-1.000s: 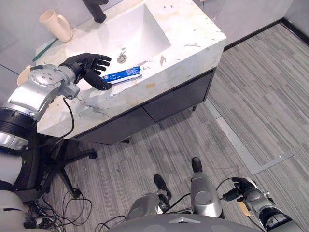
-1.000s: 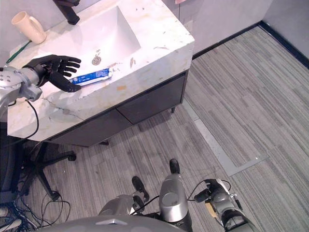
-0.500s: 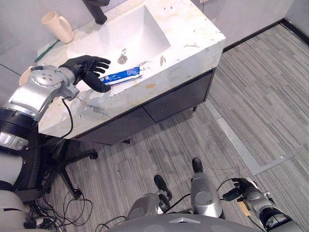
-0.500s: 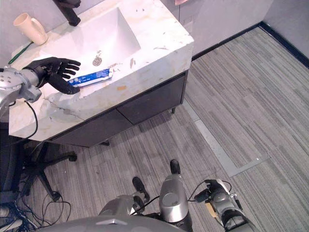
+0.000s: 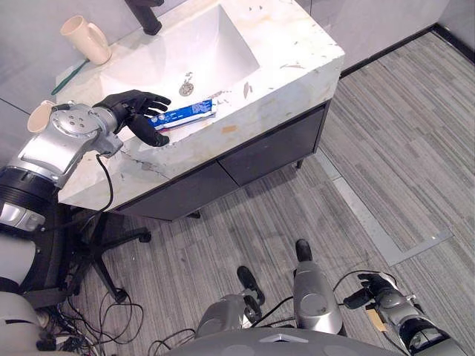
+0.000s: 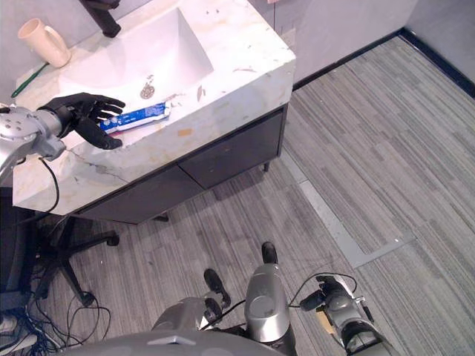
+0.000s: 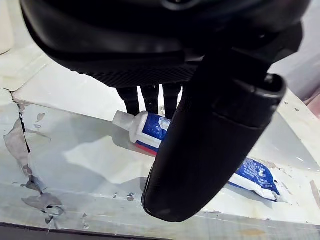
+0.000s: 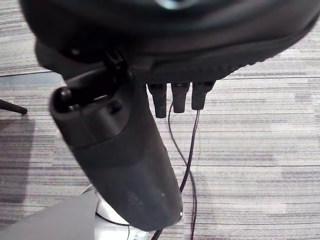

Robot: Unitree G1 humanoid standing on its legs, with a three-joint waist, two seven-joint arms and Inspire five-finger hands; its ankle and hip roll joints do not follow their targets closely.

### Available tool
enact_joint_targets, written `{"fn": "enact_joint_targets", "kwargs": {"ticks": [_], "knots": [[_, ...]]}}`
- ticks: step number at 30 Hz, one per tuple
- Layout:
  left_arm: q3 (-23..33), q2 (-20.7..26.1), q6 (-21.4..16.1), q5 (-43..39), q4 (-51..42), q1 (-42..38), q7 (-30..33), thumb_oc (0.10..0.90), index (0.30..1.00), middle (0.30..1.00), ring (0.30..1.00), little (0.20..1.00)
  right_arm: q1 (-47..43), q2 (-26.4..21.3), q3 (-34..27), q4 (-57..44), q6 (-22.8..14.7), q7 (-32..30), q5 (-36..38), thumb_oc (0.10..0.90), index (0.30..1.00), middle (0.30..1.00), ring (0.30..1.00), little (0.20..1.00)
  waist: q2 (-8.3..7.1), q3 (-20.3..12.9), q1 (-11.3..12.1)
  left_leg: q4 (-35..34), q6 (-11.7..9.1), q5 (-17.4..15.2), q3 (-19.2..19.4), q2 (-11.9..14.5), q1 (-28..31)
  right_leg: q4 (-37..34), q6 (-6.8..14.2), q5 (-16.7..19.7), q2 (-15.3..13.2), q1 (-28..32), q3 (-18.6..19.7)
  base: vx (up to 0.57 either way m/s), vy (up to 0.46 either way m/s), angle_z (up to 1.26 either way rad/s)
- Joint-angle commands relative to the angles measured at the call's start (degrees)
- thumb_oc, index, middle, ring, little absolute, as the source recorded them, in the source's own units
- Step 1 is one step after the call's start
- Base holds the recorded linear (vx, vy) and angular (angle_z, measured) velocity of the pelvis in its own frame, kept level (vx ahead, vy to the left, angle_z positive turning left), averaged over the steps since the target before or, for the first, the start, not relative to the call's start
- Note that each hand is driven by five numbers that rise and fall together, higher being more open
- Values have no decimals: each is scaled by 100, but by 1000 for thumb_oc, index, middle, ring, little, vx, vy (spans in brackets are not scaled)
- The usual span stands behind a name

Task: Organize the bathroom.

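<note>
A blue-and-white toothpaste tube lies flat on the front ledge of the marble vanity top, between the sink basin and the counter's front edge, its white cap end pointing toward the robot's left. The left hand hovers at that cap end with the palm turned toward the tube; its fingers are spread wide and nearly straight over the cap, the thumb reaching down on the counter-edge side, and nothing is gripped. In the left wrist view the thumb crosses in front of the tube's middle while the fingers hang just behind the cap.

At the back-left corner stand a cream mug and a green toothbrush, well apart from the tube. A black faucet rises behind the basin. The drain sits just behind the tube.

The right hand hangs low over the grey striped floor, fingers loosely extended, holding nothing.
</note>
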Motion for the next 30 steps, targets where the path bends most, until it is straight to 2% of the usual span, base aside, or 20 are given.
{"fn": "enact_joint_targets", "kwargs": {"ticks": [1,18,22,23,24,25,26,29,30], "knots": [[391,281,-141,296,151,-618,191,400,300,300,300,300,216,-359,-85,-188,-28,-73,55,800,900,900,900,900,-73,-183,-79,1150,-294,216,139,546,-150,-488,343,-406,-118,136,294,0,0,0],[580,214,-139,243,68,-406,219,400,300,300,300,300,255,-279,-96,-110,-19,-147,95,800,900,900,900,900,-120,-245,-61,1140,-285,183,144,543,-102,-526,345,-400,-103,201,308,3,0,2],[827,122,79,-819,-18,-237,697,400,300,300,300,300,329,-231,-151,-81,-27,-266,175,800,900,900,900,900,-171,-300,-46,1094,-280,155,138,529,-45,-587,347,-399,-86,292,309,8,-2,0],[922,71,80,-1264,-39,-174,845,400,300,300,300,300,350,-207,-177,-58,-41,-367,267,800,900,900,900,900,-185,-318,-41,1074,-275,148,132,520,-25,-603,347,-400,-77,318,312,0,0,0],[922,71,80,-1264,-39,-174,845,400,300,300,300,300,350,-207,-177,-58,-41,-367,267,800,900,900,900,900,-185,-318,-41,1074,-275,148,132,520,-25,-603,347,-400,-77,318,312,35,-21,0],[1240,-128,-63,-1886,-131,48,1006,400,300,300,300,300,411,-127,-319,2,-91,-684,560,800,900,900,900,900,-251,-355,-27,1026,-258,125,143,516,35,-657,346,-392,-62,391,298,0,0,0],[1240,-128,-63,-1886,-131,48,1006,400,300,300,300,300,411,-127,-319,2,-91,-684,560,800,900,900,900,900,-251,-355,-27,1026,-258,125,143,516,35,-657,346,-392,-62,391,298,33,-31,2],[1632,-421,-140,-2373,-628,341,1273,400,300,300,300,300,555,-95,-789,154,-259,-1165,1109,800,900,900,900,900,-384,-445,-26,997,-256,96,169,552,85,-705,348,-374,-19,464,295,30,-63,4],[1767,-568,-155,-2440,-937,473,1468,400,300,300,300,300,639,-146,-1157,249,-378,-1375,1390,800,900,900,900,900,-476,-494,-38,1011,-258,68,189,588,115,-720,347,-369,6,510,284,39,-82,0]]}}
